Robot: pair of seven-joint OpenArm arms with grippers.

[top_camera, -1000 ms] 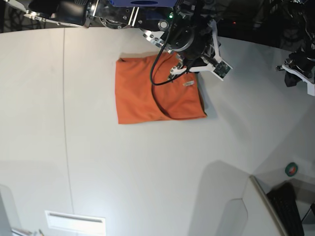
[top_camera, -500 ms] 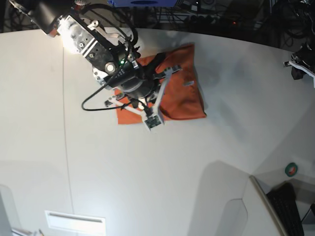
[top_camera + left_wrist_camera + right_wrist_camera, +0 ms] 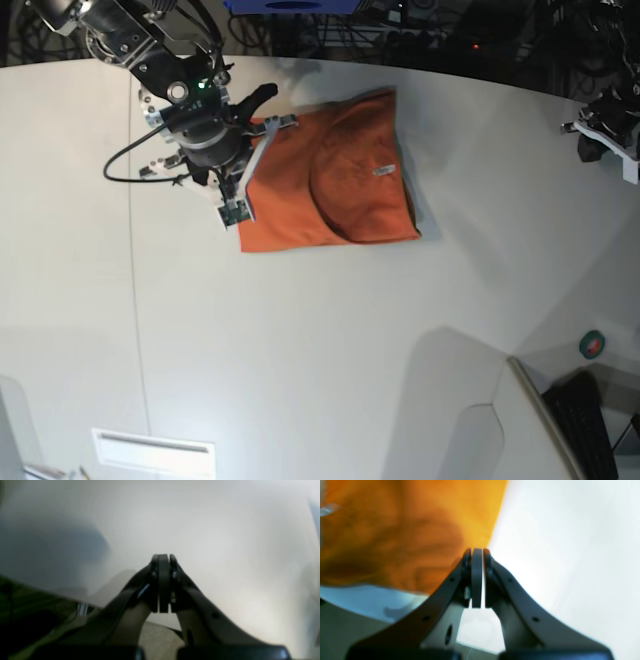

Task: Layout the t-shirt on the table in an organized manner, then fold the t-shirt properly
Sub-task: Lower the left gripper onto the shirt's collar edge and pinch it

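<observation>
The right arm is black and silver metal with a small green light and a looping black cable. Both grippers have curved dark fingers with small screw holes

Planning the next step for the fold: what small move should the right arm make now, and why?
Probably lift clear: the right pincer is shut and empty at the edge of the folded bright orange cloth t-shirt, which already lies as a compact rectangle on the white table.

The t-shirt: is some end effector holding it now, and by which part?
Nothing is held. The right end effector is shut with no cloth between its jaws, beside the edge of the t-shirt. The left end effector is shut and empty over the table.
</observation>
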